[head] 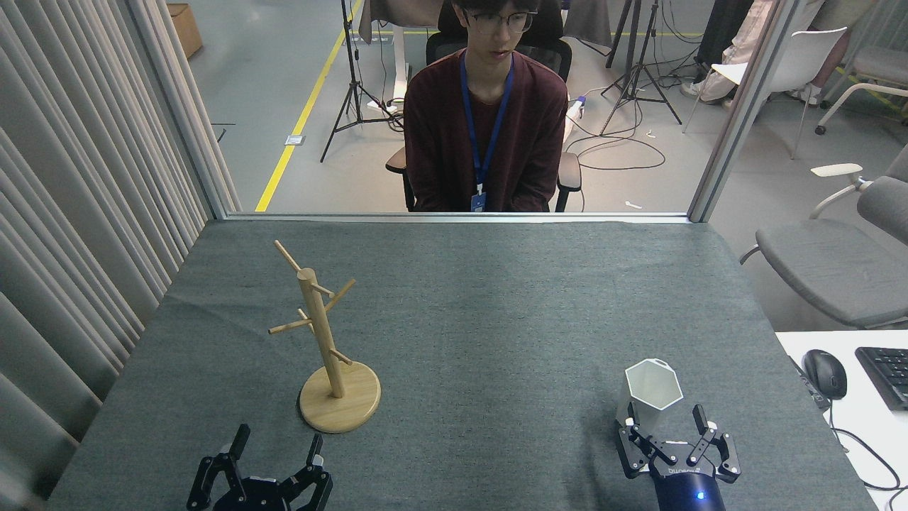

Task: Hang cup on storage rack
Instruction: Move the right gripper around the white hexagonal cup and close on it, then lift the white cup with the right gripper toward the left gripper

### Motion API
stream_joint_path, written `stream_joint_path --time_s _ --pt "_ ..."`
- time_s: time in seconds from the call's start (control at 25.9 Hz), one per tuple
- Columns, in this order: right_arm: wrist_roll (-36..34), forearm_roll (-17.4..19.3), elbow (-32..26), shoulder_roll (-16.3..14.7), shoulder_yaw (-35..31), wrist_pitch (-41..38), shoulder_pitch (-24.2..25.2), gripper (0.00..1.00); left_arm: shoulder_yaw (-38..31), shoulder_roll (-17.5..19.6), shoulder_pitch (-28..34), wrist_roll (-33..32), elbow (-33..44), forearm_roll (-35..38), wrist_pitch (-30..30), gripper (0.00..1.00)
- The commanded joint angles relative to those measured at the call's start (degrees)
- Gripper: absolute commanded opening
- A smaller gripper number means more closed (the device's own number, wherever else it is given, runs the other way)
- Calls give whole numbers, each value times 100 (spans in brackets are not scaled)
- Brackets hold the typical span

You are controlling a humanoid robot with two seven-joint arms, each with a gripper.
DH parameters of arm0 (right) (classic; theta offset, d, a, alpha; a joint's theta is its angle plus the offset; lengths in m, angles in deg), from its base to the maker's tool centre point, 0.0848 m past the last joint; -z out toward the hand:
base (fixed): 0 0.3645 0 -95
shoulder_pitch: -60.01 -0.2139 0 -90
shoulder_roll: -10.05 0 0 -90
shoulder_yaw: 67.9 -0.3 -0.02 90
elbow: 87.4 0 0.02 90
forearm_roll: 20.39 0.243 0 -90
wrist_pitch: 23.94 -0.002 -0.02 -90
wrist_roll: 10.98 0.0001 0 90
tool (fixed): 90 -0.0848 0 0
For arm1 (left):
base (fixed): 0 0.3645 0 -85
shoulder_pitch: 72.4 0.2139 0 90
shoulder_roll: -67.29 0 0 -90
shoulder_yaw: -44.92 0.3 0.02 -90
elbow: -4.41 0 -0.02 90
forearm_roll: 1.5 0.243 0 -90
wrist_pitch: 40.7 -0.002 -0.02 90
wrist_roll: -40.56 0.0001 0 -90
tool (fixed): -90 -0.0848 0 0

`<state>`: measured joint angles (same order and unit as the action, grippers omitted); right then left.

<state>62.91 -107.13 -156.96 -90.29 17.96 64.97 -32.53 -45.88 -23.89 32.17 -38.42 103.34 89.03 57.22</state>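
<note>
My right end effector [666, 428] open just in front of cup [650, 394], upright on tabletop [496, 319], well apart from rack [328, 348]. Cup looks light, rigid, slick; grip across opposite facets. Left end effector [273, 443] open, idle.

My view is evenly and fairly brightly lit, soft light from overhead. Shadows are faint: a dull smudge on the grey cloth [496, 319] just left of the cup [649, 394], barely any by the rack [326, 348]. No glare shows, and nothing is blurred. The curtain [78, 213] on my left fans out towards the edge.
</note>
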Motion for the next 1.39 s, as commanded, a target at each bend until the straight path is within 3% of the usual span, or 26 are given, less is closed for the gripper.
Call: stream_joint_path --time_s 0.0,0.73,0.81,0.85,0.97,1.04,1.2,1.35 --pt "-24 0 126 -12 19 -15 -123 98 0 -5 -16 6 -14 0 8 100" --pt "-50 0 944 32 221 73 -756 96 -9 12 -7 120 -5 -9 52 100" --pt "-50 0 1040 23 221 135 -800 70 -9 12 -16 129 -5 -9 52 100" --pt "-59 17 1058 6 212 143 -800 63 -9 12 -25 164 -5 -9 52 100" --pt "-68 52 1040 -3 194 135 -809 57 0 -5 -42 375 -22 -9 52 100" --pt "-94 52 795 23 177 126 -809 57 9 3 -60 471 -58 9 60 100" --pt "-50 35 -532 129 265 99 -660 57 545 74 -25 480 -392 237 412 100" --pt "-50 -255 -1262 718 915 99 -317 58 1380 -40 -69 419 -778 1090 491 100"
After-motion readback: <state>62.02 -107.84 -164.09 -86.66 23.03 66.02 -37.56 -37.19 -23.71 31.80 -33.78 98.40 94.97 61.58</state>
